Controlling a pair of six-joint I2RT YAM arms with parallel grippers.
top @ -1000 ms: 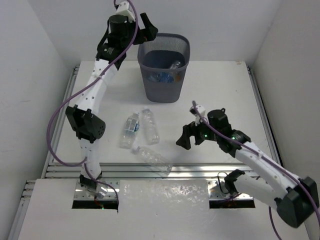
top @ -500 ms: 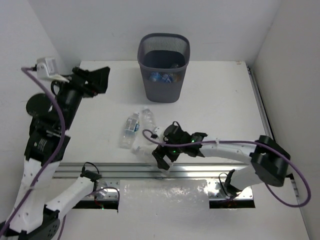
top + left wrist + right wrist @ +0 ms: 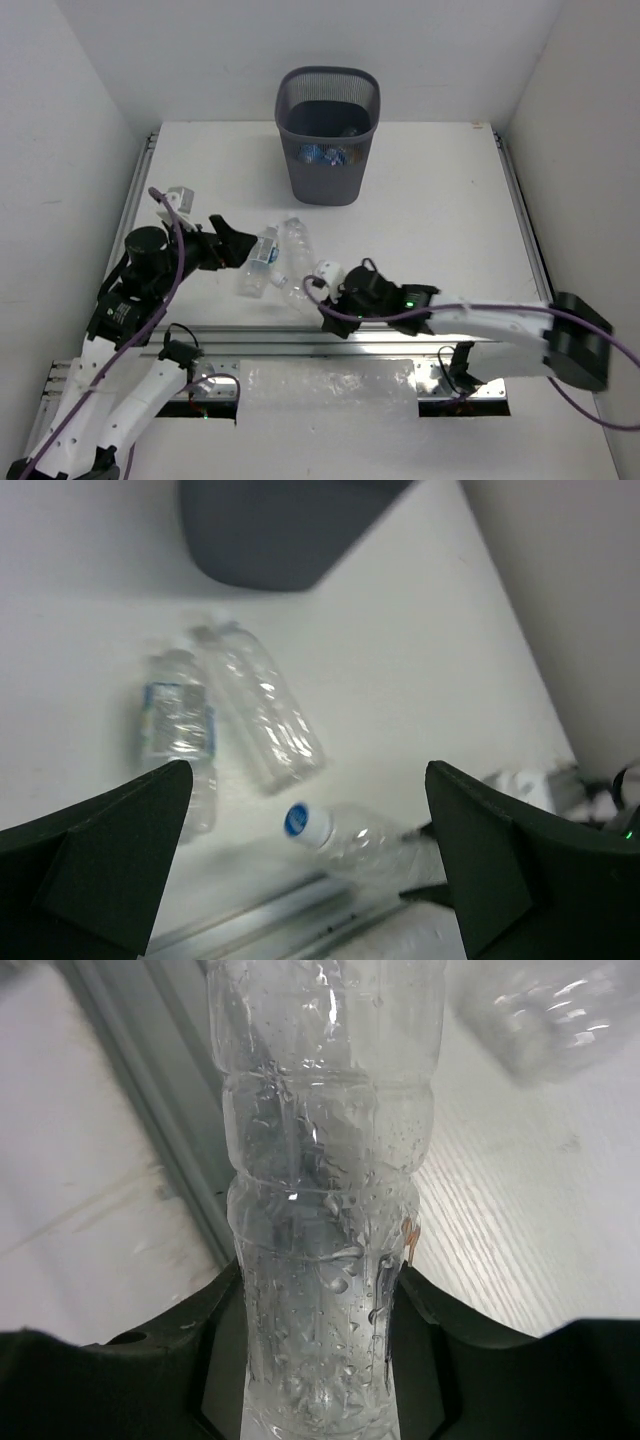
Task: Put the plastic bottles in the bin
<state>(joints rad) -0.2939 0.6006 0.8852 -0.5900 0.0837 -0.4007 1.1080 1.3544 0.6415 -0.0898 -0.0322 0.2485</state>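
Three clear plastic bottles lie on the white table in front of the bin (image 3: pixel 327 172), a dark grey mesh wastebasket. One bottle has a blue label (image 3: pixel 258 262) (image 3: pixel 178 730); a bare one (image 3: pixel 299 248) (image 3: pixel 262 705) lies beside it. The third bottle (image 3: pixel 298 296) (image 3: pixel 320 1210), with a blue cap (image 3: pixel 299 820), lies by the front rail. My right gripper (image 3: pixel 326 310) (image 3: pixel 318 1360) is shut on its body, a finger pressed on each side. My left gripper (image 3: pixel 240 248) (image 3: pixel 306 780) hangs open, just left of the labelled bottle.
More bottles show through the bin's mesh (image 3: pixel 325 153). A metal rail (image 3: pixel 420 340) runs along the table's front edge, right by the held bottle. White walls close in the table on the left, back and right.
My left arm swung from above the bin down to the table's left side, still open. My right arm reached left to the bottle by the rail and shut on it.
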